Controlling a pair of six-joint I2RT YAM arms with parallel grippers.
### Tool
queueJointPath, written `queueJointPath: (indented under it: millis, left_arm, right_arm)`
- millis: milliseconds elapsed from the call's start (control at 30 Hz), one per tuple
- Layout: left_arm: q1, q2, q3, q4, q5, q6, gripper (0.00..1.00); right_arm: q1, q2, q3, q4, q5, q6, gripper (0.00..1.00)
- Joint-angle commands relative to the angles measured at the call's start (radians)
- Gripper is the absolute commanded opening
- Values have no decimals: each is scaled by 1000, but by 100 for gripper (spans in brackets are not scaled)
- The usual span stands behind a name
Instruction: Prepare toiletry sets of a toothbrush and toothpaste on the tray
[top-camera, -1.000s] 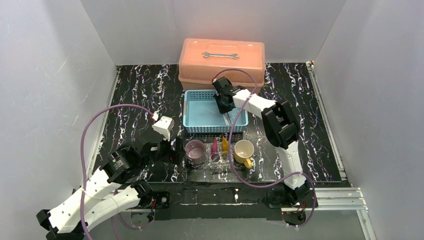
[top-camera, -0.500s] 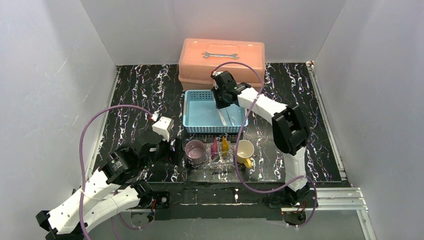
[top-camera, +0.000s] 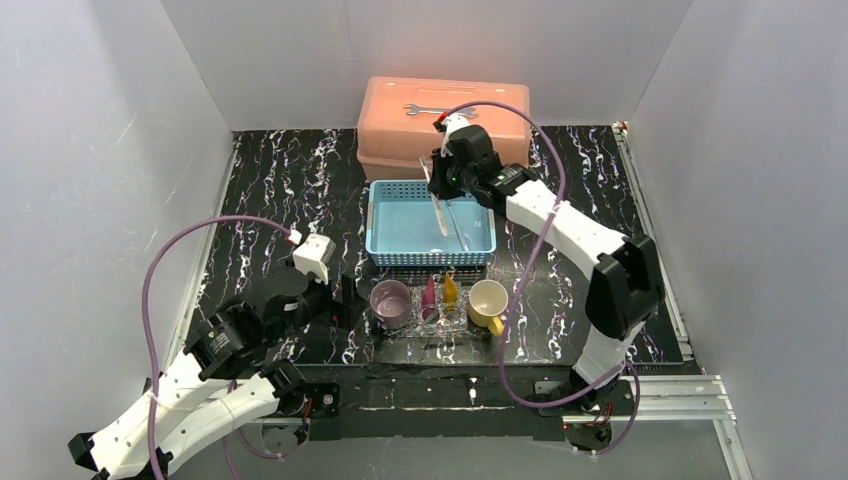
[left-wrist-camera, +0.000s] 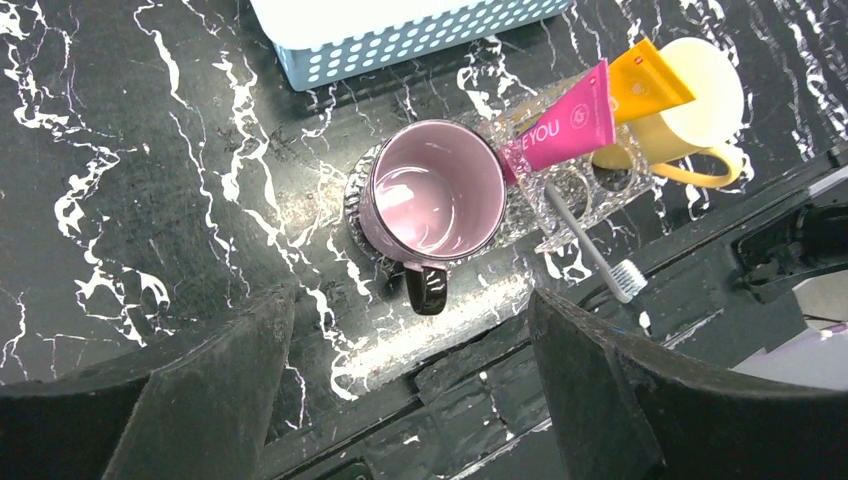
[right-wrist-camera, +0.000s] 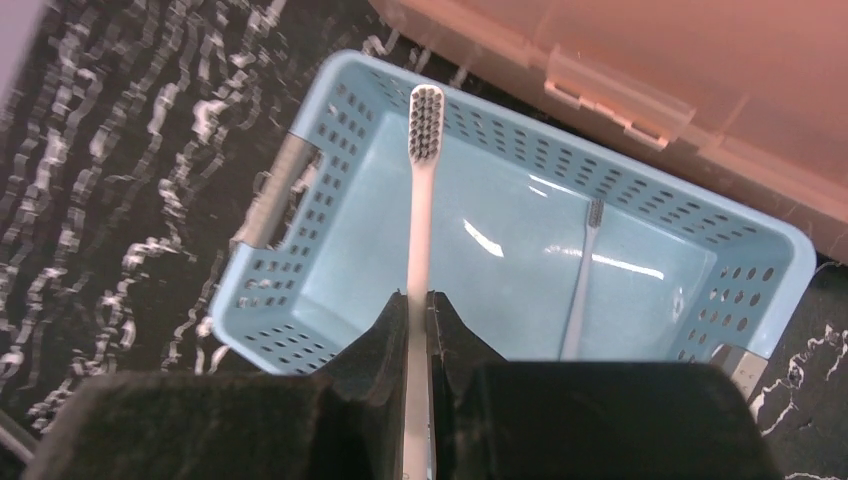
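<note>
A: Where do we see the toothbrush (right-wrist-camera: 419, 200)?
B: Pinched in our right end effector (right-wrist-camera: 418, 300), jaws nearly closed, above the blue basket (right-wrist-camera: 520, 128) at the middle of the worktop (top-camera: 280, 190).
A: And our left end effector (left-wrist-camera: 408, 300)?
B: Gaping, holding nothing, over the purple mug (left-wrist-camera: 435, 190) on the tray (left-wrist-camera: 590, 185) by the worktop's near edge.

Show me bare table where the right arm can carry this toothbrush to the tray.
Bare table lies left of the toolbox and basket, and right of the yellow mug. Crowded: the narrow strip between basket and tray, and the tray between purple mug and yellow mug, filled by the magenta tube and yellow tube.
</note>
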Motion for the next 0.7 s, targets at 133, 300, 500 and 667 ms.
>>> queueJointPath:
  millis: [133, 300, 500, 667]
  left_arm:
    - [7, -10, 52, 87, 36, -37, 86]
    - [8, -7, 65, 149, 97, -84, 87]
    - [8, -8, 44, 232, 176, -156, 87]
    - [8, -24, 17, 313, 251, -219, 87]
  right_arm:
    - [16, -246, -107, 180, -90, 107, 1]
    - [35, -363, -207, 250, -132, 176, 1]
    - [48, -486, -321, 352, -208, 271, 1]
    - [68, -569, -413, 454, -267, 363, 1]
